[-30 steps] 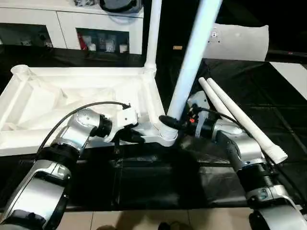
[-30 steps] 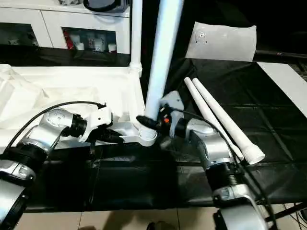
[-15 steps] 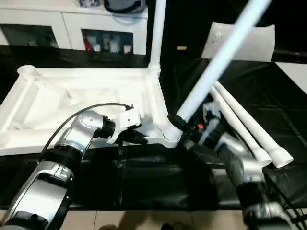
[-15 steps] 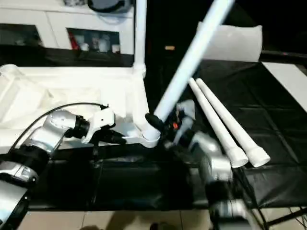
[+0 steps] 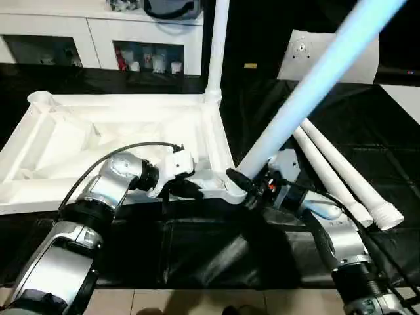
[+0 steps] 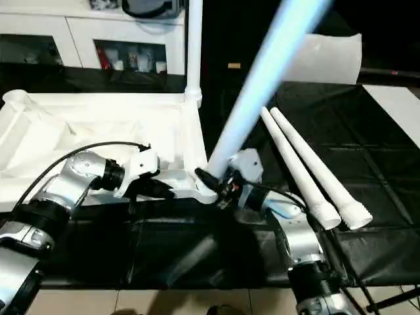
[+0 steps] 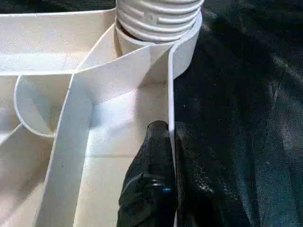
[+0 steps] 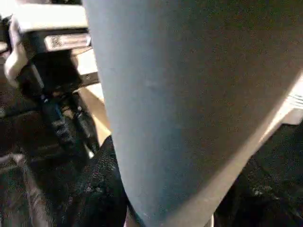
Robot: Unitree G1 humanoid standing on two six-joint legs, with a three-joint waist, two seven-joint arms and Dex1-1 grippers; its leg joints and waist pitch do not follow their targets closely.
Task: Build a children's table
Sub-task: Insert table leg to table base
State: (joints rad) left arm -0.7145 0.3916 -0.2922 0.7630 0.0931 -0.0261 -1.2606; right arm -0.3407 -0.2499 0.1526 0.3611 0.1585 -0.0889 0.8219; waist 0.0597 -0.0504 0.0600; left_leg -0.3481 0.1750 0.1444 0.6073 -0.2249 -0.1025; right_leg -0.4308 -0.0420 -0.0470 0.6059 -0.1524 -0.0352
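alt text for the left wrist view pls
The left claw pinches the thin white side wall of the upturned tabletop, one black finger on each face. Just beyond it, a ribbed leg end sits in the round corner socket.

My fingers point(image 7: 150, 189) are black, my forearms point(image 5: 108, 187) silver. The tabletop point(image 5: 79, 141) and legs point(image 5: 341, 174) are white, on a black cloth point(image 5: 197, 249).

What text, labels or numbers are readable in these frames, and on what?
No text reads clearly.
Label strip on the left gripper's body, seen from the right wrist: print too blurred to read.
Round mark on the white slab behind the table: too small to read.
Items in the cabinet compartment: no legible labels.
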